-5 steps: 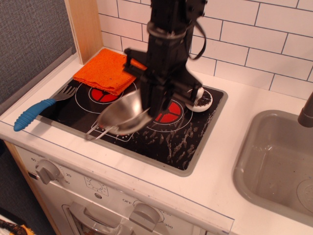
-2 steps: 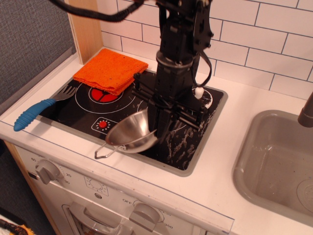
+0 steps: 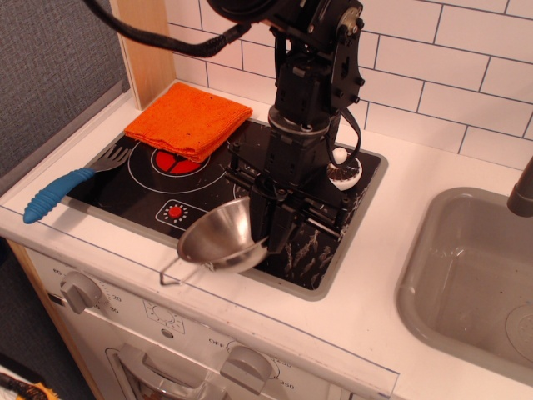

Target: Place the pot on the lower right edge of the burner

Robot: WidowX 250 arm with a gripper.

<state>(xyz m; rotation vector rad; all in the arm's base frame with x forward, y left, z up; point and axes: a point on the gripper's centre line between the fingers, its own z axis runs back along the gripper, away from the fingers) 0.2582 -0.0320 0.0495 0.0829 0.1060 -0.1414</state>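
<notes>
The pot (image 3: 218,238) is a shiny steel bowl, tilted with its mouth facing left. It hangs over the front edge of the burner (image 3: 133,196), a black cooktop panel with red-centred rings. One wire handle (image 3: 173,273) hangs down over the white counter. My gripper (image 3: 265,233) is shut on the pot's right rim and holds it just above the front right part of the panel. The black arm hides the right ring.
An orange cloth (image 3: 188,119) lies on the back left of the panel. A blue-handled fork (image 3: 71,182) lies at the left edge. A small white lid (image 3: 344,172) sits behind the arm. A grey sink (image 3: 470,279) is at right.
My gripper has carried the pot from over the middle of the panel toward the front and right, and lower. The pot stays tilted in the grip.
</notes>
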